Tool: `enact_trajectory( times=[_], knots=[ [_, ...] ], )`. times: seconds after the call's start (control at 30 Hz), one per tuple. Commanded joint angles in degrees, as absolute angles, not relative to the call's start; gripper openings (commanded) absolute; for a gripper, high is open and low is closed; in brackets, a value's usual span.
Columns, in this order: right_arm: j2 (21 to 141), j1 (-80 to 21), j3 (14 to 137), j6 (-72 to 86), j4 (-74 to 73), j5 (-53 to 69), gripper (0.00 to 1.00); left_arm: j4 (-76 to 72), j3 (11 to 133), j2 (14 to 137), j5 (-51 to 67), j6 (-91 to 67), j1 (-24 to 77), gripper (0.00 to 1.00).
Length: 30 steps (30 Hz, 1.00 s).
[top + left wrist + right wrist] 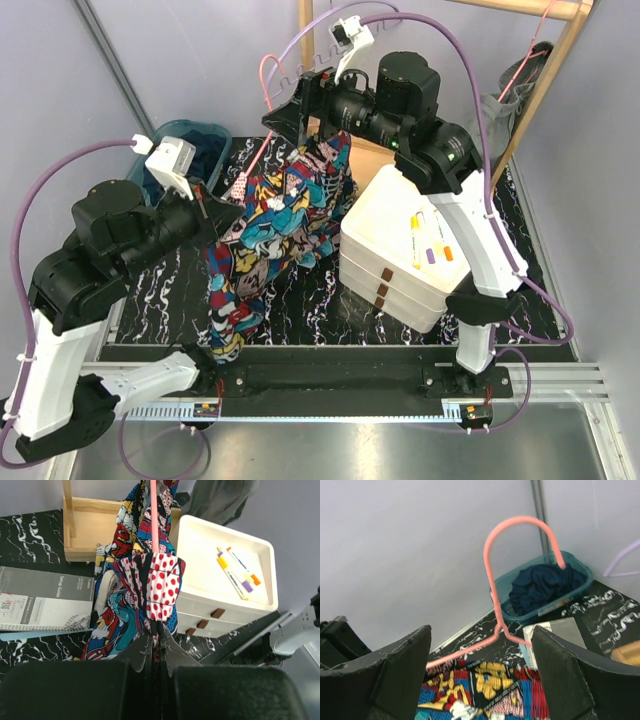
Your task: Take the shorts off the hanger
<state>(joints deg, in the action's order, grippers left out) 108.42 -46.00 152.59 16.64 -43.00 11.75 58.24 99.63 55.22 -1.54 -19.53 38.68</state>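
Observation:
The graffiti-print shorts (280, 225) hang from a pink wire hanger (264, 80) over the middle of the table. My left gripper (210, 208) is shut on a red-dotted fold of these shorts (160, 587), with the hanger's pink wire (154, 515) running straight up from the fold. My right gripper (480, 632) stands open at the hanger's neck, just below the hook (520, 545), touching nothing, with the print shorts (510, 695) below it. Navy shorts (545, 587) lie in a teal bin (215, 135). Grey shorts (505, 100) hang at the back right.
A white drawer unit (415, 245) with markers on top stands right of the hanging shorts. A wooden rack (555, 70) rises at the back, its base (90, 525) on the marbled mat. A grey setup booklet (45, 597) lies on the mat beside the bin.

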Motion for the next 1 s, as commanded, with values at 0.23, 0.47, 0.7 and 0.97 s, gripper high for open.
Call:
enact_trajectory(
  times=[0.23,0.47,0.7,0.97],
  knots=[
    [113.29,-45.7,154.6,14.86,-36.3,16.53,0.71,54.14,100.19,52.56,5.53,-18.63,38.58,0.0],
    [113.47,-45.88,153.02,15.56,-35.69,14.69,0.24,53.7,99.32,51.5,3.52,-19.6,38.58,0.0],
    [111.89,-45.79,154.86,15.03,-35.33,3.7,0.0,53.35,89.86,45.64,-5.09,-27.77,38.67,0.56],
    [111.09,-45.7,155.74,16.79,-34.1,2.82,0.0,53.44,79.37,37.19,-9.4,-30.05,38.67,0.59]
  ],
)
